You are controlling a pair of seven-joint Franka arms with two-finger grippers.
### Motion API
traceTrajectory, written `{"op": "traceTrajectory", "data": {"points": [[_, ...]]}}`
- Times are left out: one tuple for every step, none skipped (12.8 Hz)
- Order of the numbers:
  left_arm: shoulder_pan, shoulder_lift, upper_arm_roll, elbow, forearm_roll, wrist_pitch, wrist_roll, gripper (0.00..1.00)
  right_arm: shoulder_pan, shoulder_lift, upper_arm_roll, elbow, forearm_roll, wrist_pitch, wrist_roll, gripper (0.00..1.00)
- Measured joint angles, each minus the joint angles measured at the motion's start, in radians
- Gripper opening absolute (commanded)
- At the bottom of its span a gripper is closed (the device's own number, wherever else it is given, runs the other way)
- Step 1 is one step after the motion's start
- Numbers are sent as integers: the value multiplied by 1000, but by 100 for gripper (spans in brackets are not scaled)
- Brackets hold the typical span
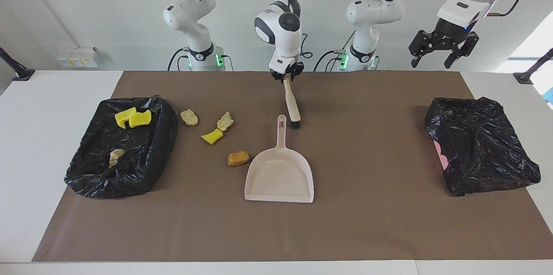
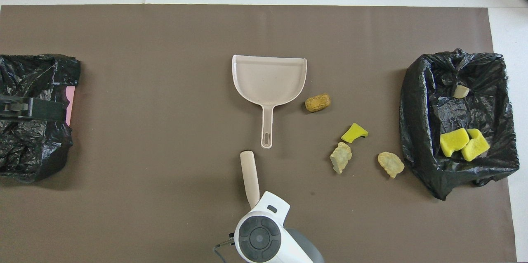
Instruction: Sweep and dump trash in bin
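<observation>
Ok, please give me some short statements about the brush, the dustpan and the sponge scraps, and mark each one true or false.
1. The right gripper holds the brush by its handle. True.
2. The dustpan holds two scraps. False: it is empty.
3. The orange-brown scrap lies on the mat beside the dustpan. True.
4. The left gripper grips the dustpan's handle. False: it hangs open in the air at the left arm's end of the table.
5. Three scraps lie in the bin at the right arm's end. True.

Your right pincer [image 1: 285, 74] points straight down low over the worktop, fingers clamped. Your left pincer [image 1: 442, 52] hangs high in the air, fingers spread.
</observation>
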Motion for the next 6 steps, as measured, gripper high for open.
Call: {"op": "traceTrajectory", "data": {"points": [[-9, 3, -1, -10, 0, 27, -2, 100, -2, 2, -1, 2, 0, 0, 0, 45], [-16, 8, -1, -20, 0, 50, -3, 100, -3, 4, -2, 4, 0, 0, 0, 43], [-23, 15, -2, -27, -1, 66, -3, 100, -3, 6, -2, 5, 0, 0, 0, 41], [-34, 23, -2, -34, -1, 81, -3, 100, -4, 7, -2, 6, 0, 0, 0, 41], [-47, 31, -2, -38, -1, 98, -6, 100, -7, 7, -3, 7, 0, 0, 0, 41], [-59, 38, -2, -39, -2, 117, -8, 100, -12, 7, -3, 10, 0, -1, 0, 41]]}}
